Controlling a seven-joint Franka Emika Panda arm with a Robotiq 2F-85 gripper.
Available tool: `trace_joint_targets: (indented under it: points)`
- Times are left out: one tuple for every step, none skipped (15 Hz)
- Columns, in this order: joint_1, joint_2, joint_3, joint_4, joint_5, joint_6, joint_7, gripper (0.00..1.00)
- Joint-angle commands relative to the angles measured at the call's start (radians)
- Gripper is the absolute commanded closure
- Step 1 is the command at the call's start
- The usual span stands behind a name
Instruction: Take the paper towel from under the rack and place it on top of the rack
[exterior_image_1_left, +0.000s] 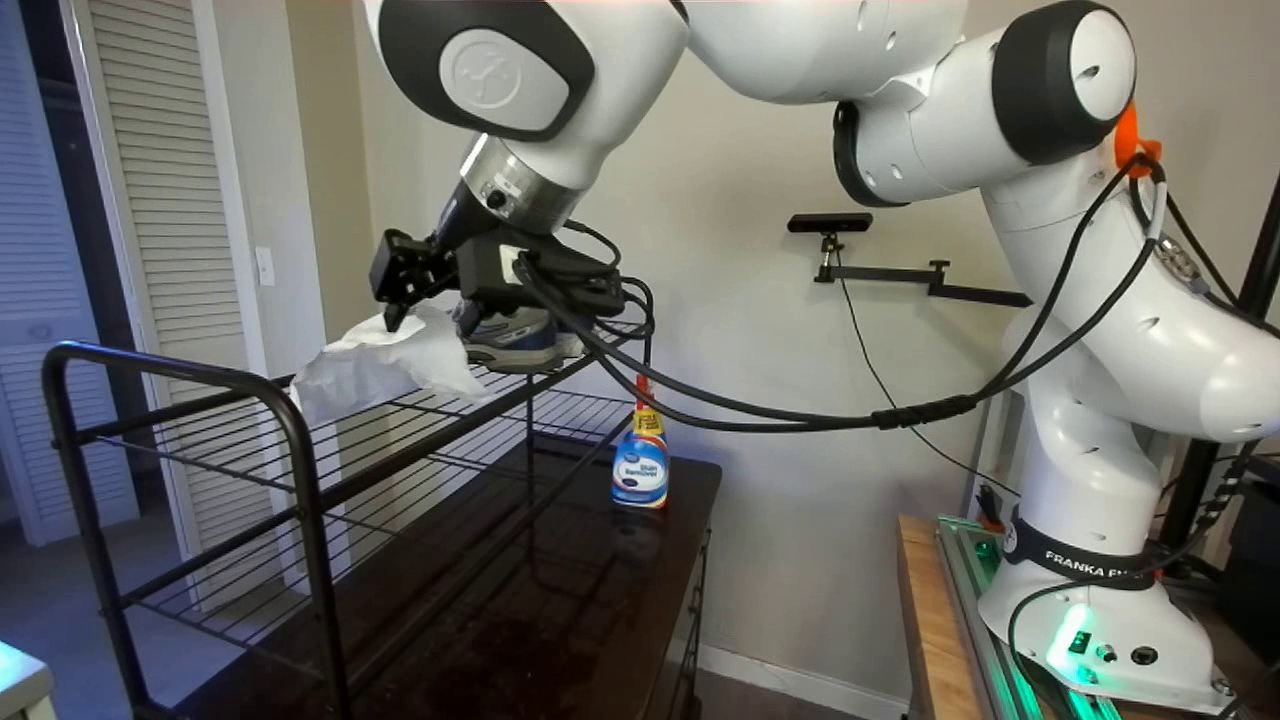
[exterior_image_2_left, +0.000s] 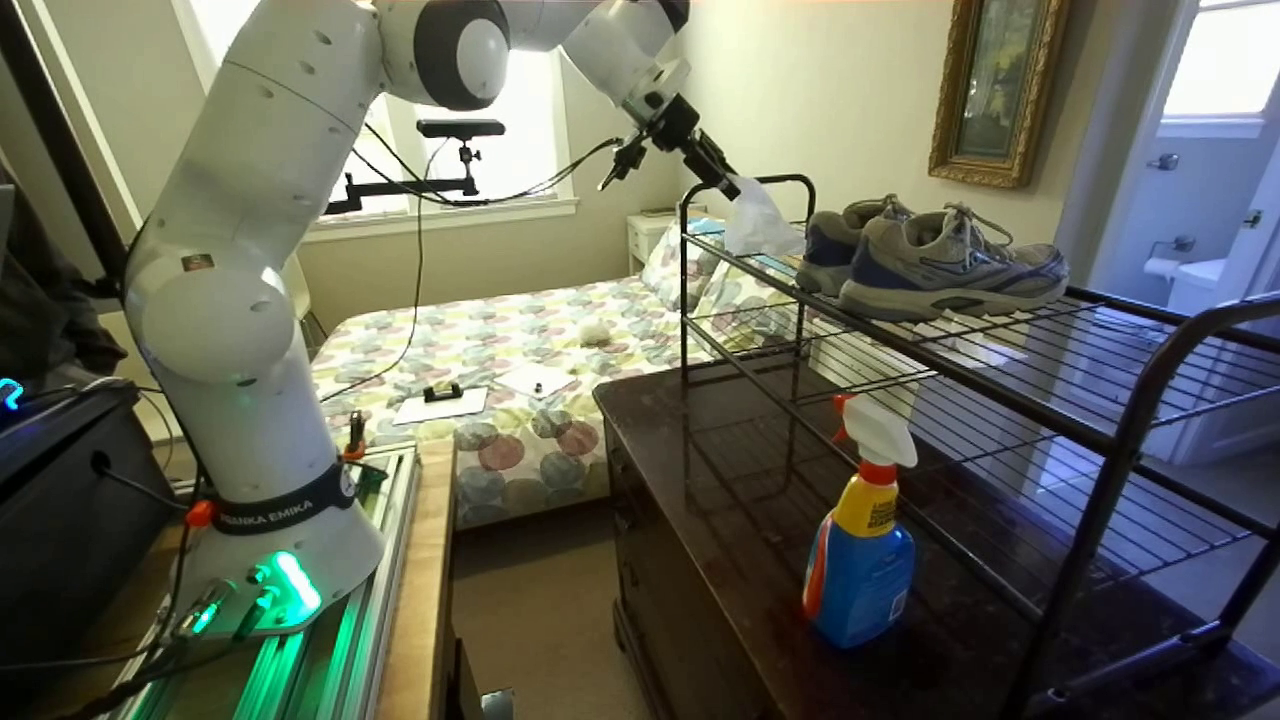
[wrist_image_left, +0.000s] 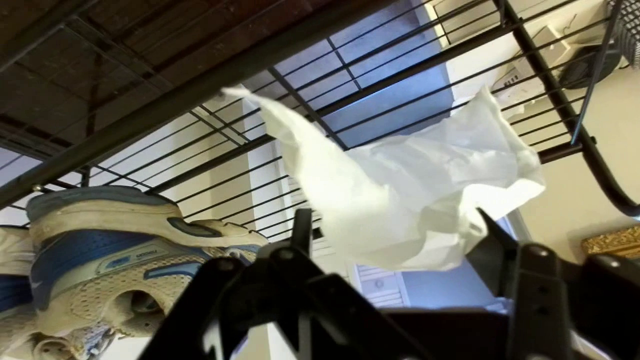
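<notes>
The paper towel is a thin, white, crumpled sheet at one end of the rack's top shelf in both exterior views (exterior_image_1_left: 400, 368) (exterior_image_2_left: 762, 222). The rack is black wire with tubular rails and shows in all views (exterior_image_1_left: 308, 500) (exterior_image_2_left: 1128, 430) (wrist_image_left: 200, 89). My gripper is above that end of the shelf (exterior_image_1_left: 430, 320) (exterior_image_2_left: 668, 190), its fingers spread wide. In the wrist view the towel (wrist_image_left: 400, 200) spreads over the bars, in front of the open fingers (wrist_image_left: 395, 217). One fingertip overlaps the towel's edge and seems to touch it; the opposite finger is apart from it.
Grey and blue sneakers (exterior_image_1_left: 515, 340) (exterior_image_2_left: 950, 265) (wrist_image_left: 115, 250) sit on the top shelf beside the towel. A spray bottle (exterior_image_1_left: 640, 470) (exterior_image_2_left: 860, 570) stands on the dark glossy table (exterior_image_1_left: 590, 610) (exterior_image_2_left: 690, 510) below. Raised rails close the rack's ends. A bed (exterior_image_2_left: 510, 320) is behind.
</notes>
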Motion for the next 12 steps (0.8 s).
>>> trace_joint_targets:
  points:
    - [0.096, -0.056, -0.226, -0.025, 0.202, 0.0, -0.08, 0.0]
    - [0.123, -0.065, -0.285, -0.033, 0.247, 0.0, -0.105, 0.0]
    - [0.145, -0.07, -0.332, -0.03, 0.286, 0.0, -0.134, 0.0]
    - [0.165, -0.068, -0.365, -0.017, 0.302, 0.0, -0.154, 0.0]
    - [0.166, -0.066, -0.363, 0.007, 0.316, 0.0, -0.203, 0.0]
    - [0.161, -0.043, -0.341, 0.066, 0.302, 0.029, -0.242, 0.0]
    - [0.15, -0.031, -0.304, 0.115, 0.278, 0.033, -0.285, 0.0]
    - [0.138, -0.032, -0.272, 0.143, 0.282, 0.018, -0.327, 0.0]
    - [0.133, -0.047, -0.249, 0.15, 0.29, -0.035, -0.356, 0.0]
    - [0.132, -0.044, -0.233, 0.179, 0.294, -0.06, -0.36, 0.0]
    - [0.138, -0.033, -0.228, 0.212, 0.281, -0.076, -0.347, 0.0]
    - [0.138, -0.025, -0.219, 0.244, 0.278, -0.089, -0.341, 0.0]
